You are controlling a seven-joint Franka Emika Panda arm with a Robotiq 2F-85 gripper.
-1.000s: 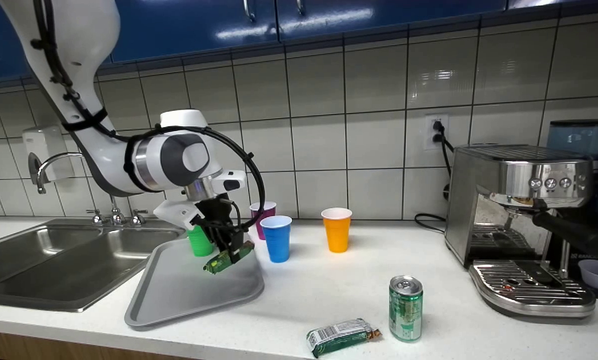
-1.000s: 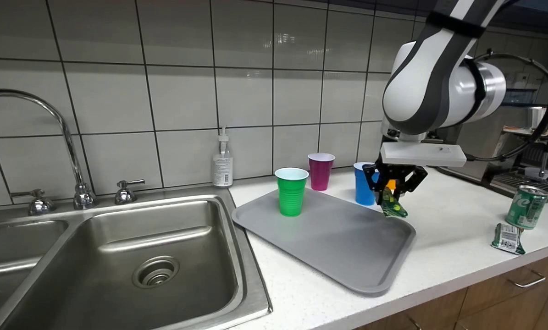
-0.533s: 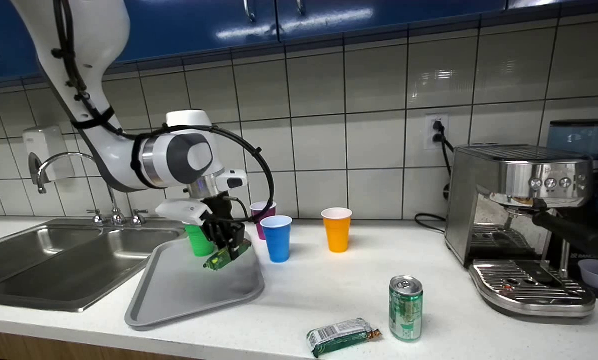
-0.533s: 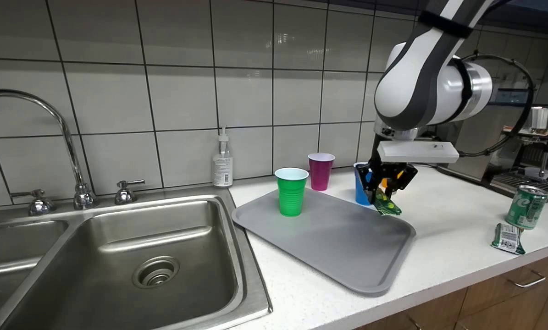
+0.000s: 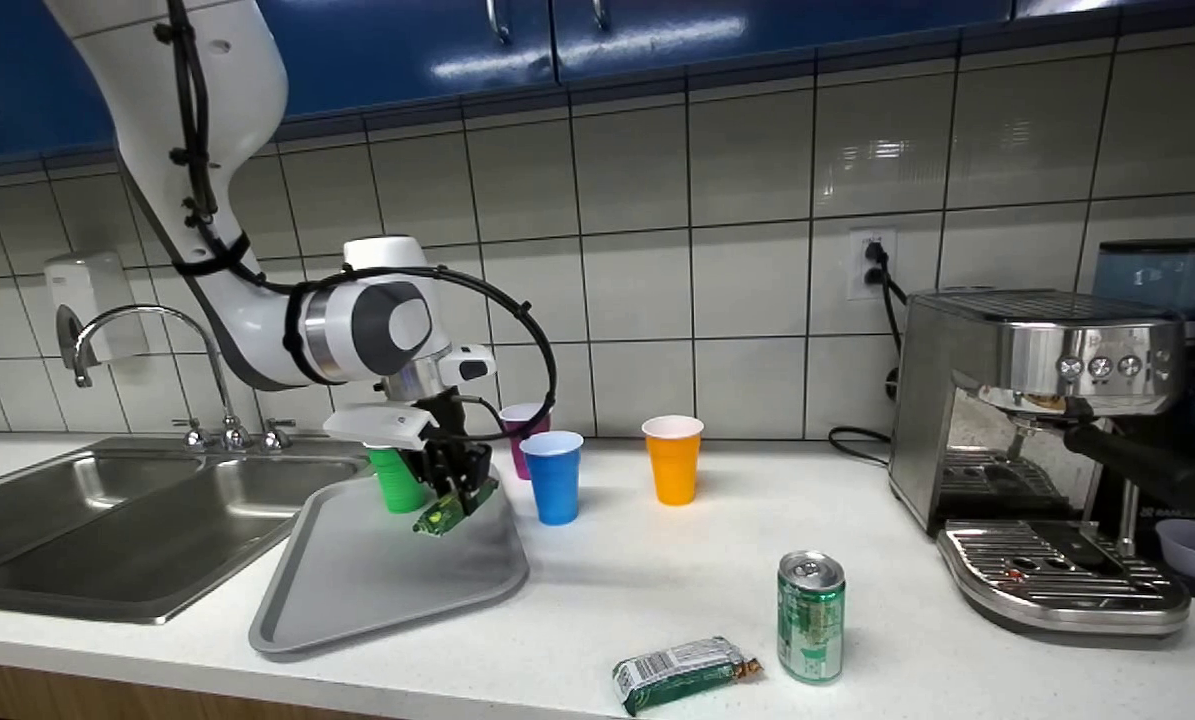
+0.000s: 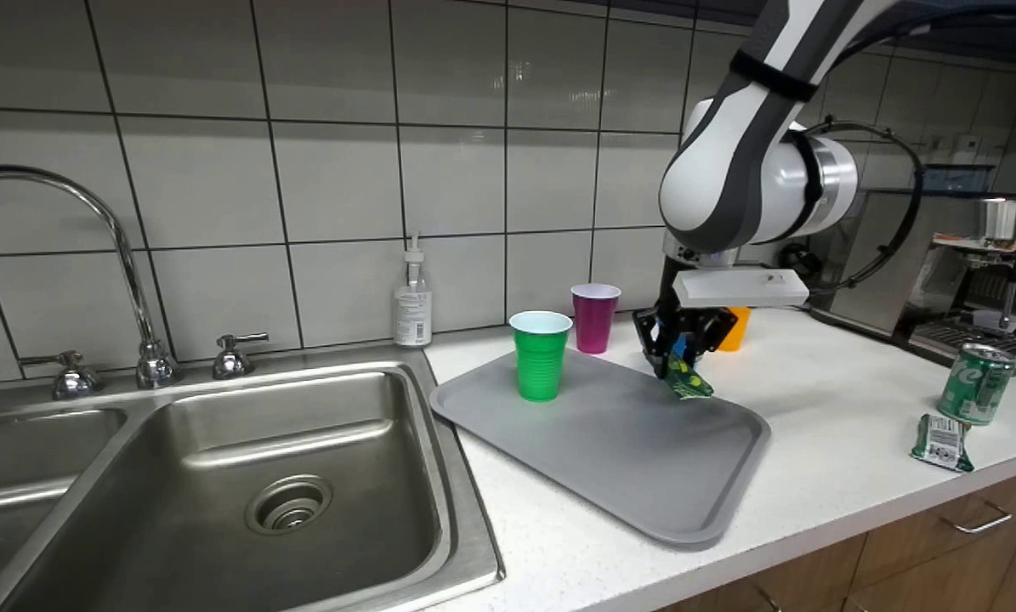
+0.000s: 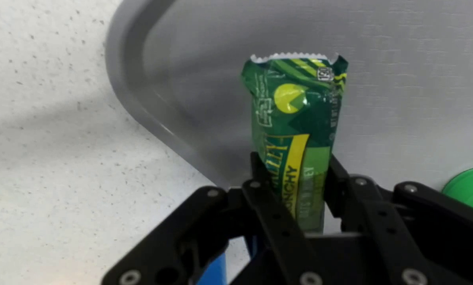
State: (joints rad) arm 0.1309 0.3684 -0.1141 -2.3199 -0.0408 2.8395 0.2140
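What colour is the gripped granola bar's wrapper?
The wrapper is green with yellow accents, clearest in the wrist view.

Gripper [image 5: 465, 498] clamped on bar [image 5: 437, 517]; bar slants along the 8-to-2 line, above the 1 o'clock part of the tray [image 5: 387, 585], with the wall [image 5: 747, 280] at 12. Green cup [image 5: 394, 487] stands on the tray at 12 o'clock, partly hidden by the gripper. Blue cup [image 5: 554, 480] upright at the tray's 2 o'clock, just off its edge; purple cup [image 5: 520, 413] at the blue cup's 11, partly covered by it; orange cup [image 5: 673, 465] at the blue cup's 3, apart. Can [image 5: 811, 622] upright, well off at the tray's 3 o'clock; second bar [image 5: 682, 678] lies just beside it at 8. Coffee machine [image 5: 1042, 470] at the can's 2; sink [image 5: 77, 608] beside the tray at 9.
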